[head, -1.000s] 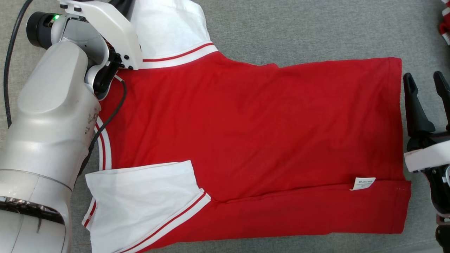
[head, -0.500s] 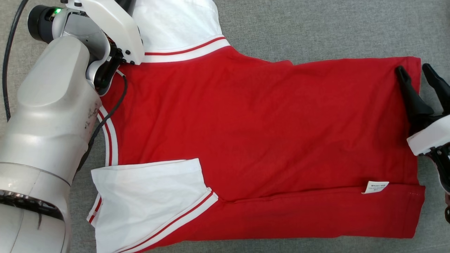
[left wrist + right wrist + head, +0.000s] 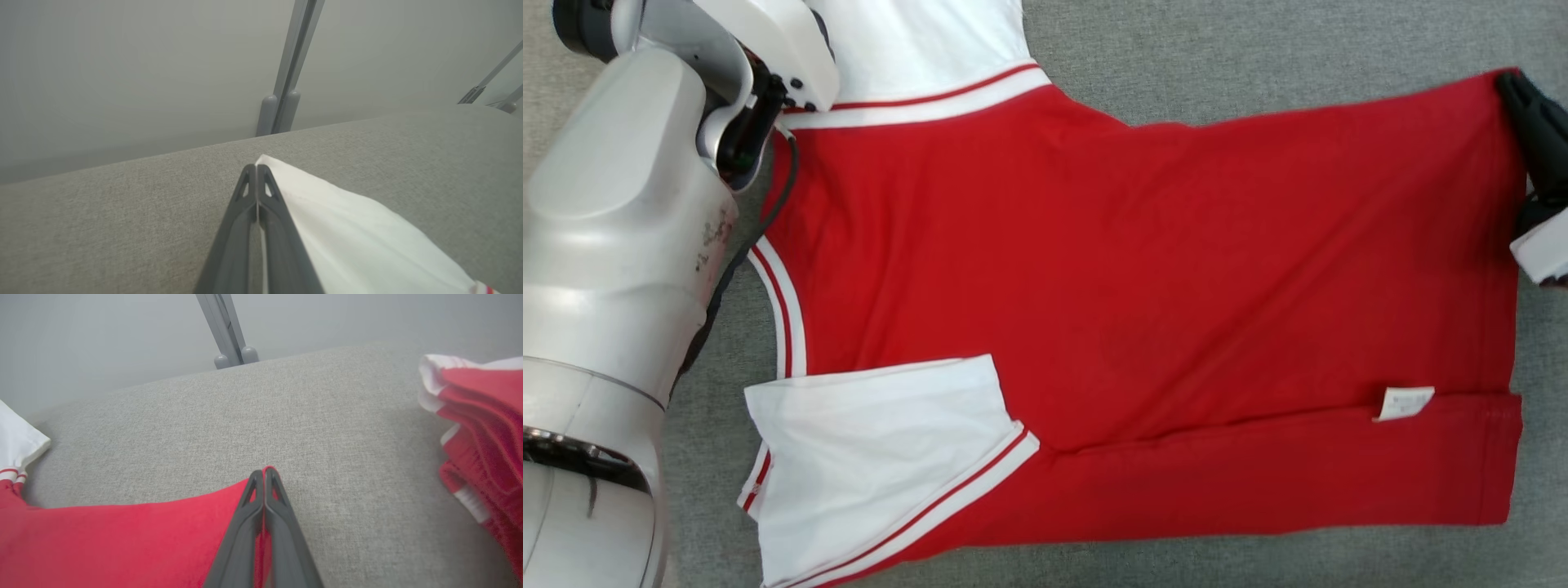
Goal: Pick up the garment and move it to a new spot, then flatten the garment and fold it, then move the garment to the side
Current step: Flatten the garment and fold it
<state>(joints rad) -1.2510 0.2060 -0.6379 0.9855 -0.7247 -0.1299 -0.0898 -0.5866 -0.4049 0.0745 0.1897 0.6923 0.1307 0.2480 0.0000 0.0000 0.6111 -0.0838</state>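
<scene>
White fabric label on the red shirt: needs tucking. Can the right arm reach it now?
Probably not yet: the white fabric label lies uncovered, but the right gripper is shut on a hem corner of the red shirt.

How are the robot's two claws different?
The left gripper pinches the white sleeve; the right gripper pinches the red hem corner. The left gripper is at the shirt's shoulder end, the right gripper at its bottom end. Both are dark and shut.
</scene>
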